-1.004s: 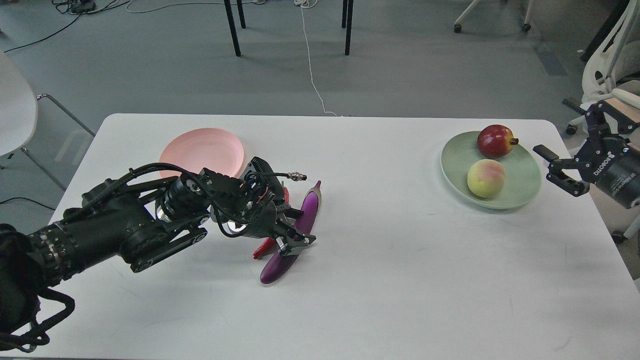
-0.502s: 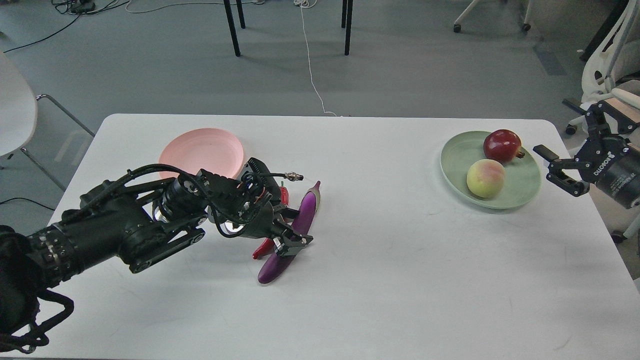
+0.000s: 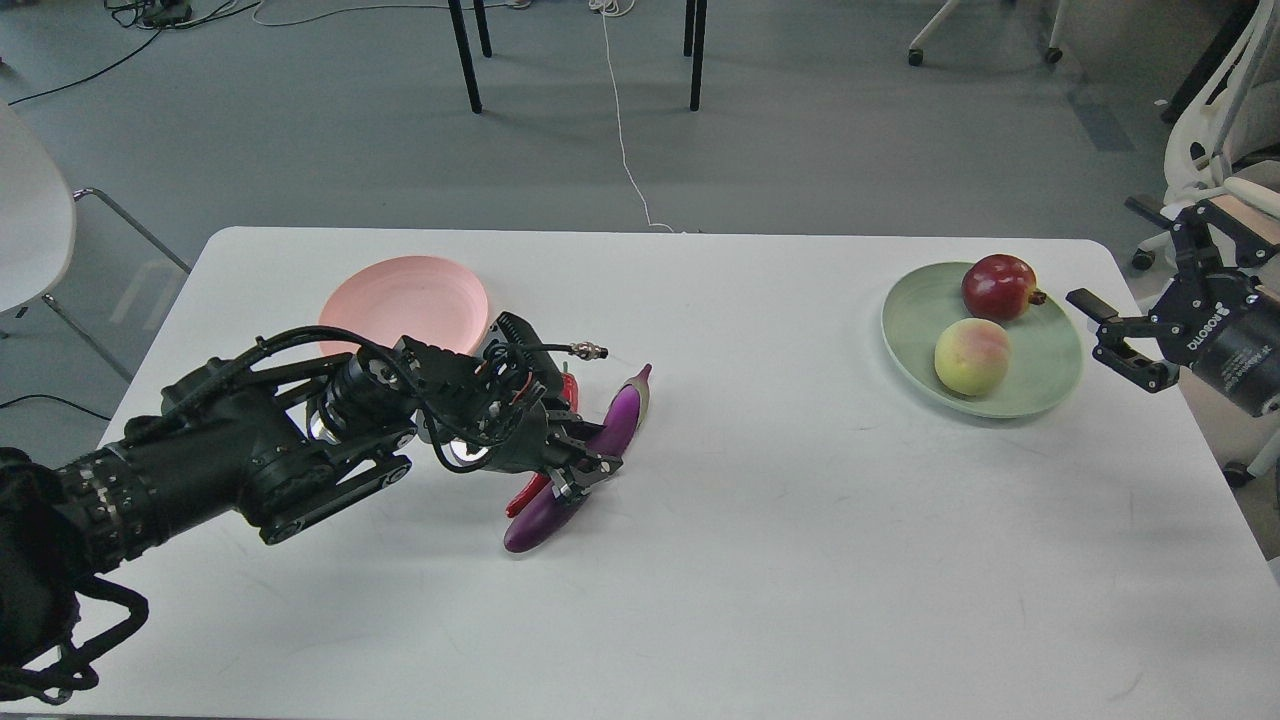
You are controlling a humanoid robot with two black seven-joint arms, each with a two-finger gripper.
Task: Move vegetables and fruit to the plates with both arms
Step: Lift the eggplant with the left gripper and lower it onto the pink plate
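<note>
left gripper (image 3: 578, 470) jaws look clamped on the eggplant (image 3: 590, 455), chili pepper (image 3: 535, 487) touching beside it on the counter (image 3: 760, 520); right gripper (image 3: 1112, 335) jaws apart, holding nothing.

White table (image 3: 800, 560) with rounded corners fills my lower view. Grey floor (image 3: 820, 130) beyond it — a white cable (image 3: 625, 150) trails across toward the table's far edge. Black furniture legs (image 3: 465, 55) stand at top; white chair (image 3: 30, 220) left, white office chair (image 3: 1215, 150) right.
</note>
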